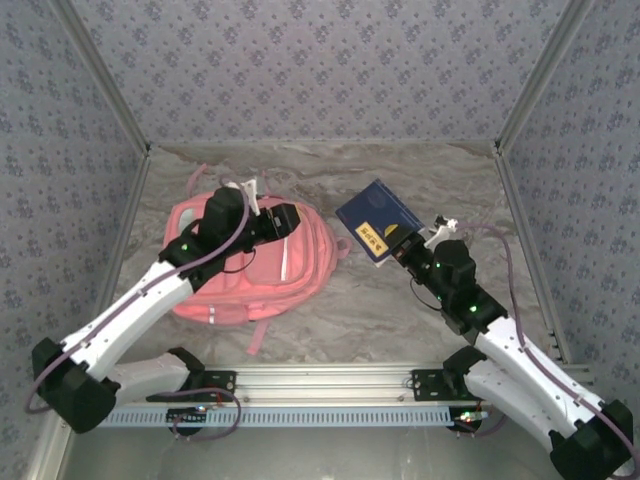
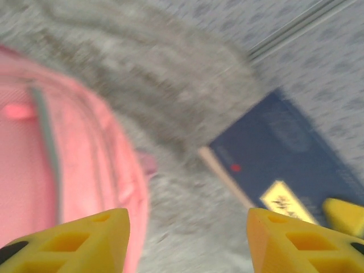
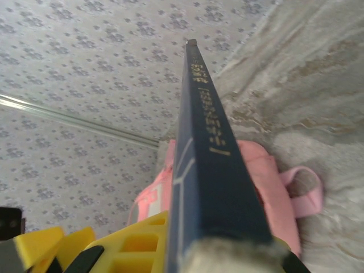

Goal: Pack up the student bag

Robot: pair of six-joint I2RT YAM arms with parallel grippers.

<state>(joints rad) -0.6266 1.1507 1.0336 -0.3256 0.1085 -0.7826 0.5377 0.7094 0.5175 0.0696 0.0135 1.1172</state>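
the right pincer [image 1: 408, 243] is pressed onto the near corner of the blue book [image 1: 377, 222]. it holds the book edge-on, spine up and pointing away from the fingers. that pose looks chosen so the thin edge can slip into an opening rather than land flat. it is carried well clear of the table [image 1: 400, 320].

just beyond the book's far end, and to that pincer's left, lies the student bag [image 1: 305, 268], flat on the table with its straps trailing.

the left pincer [image 2: 187, 239] hovers over the bag's book-side edge. its fingers are spread with nothing between them; pink fabric sits below its left finger and the book ahead of its right. i judge it is opened ready to take the fabric and steady or lift the mouth for the book. whether the zip is open, i cannot tell.

furthest off stand the patterned walls [image 1: 330, 70].
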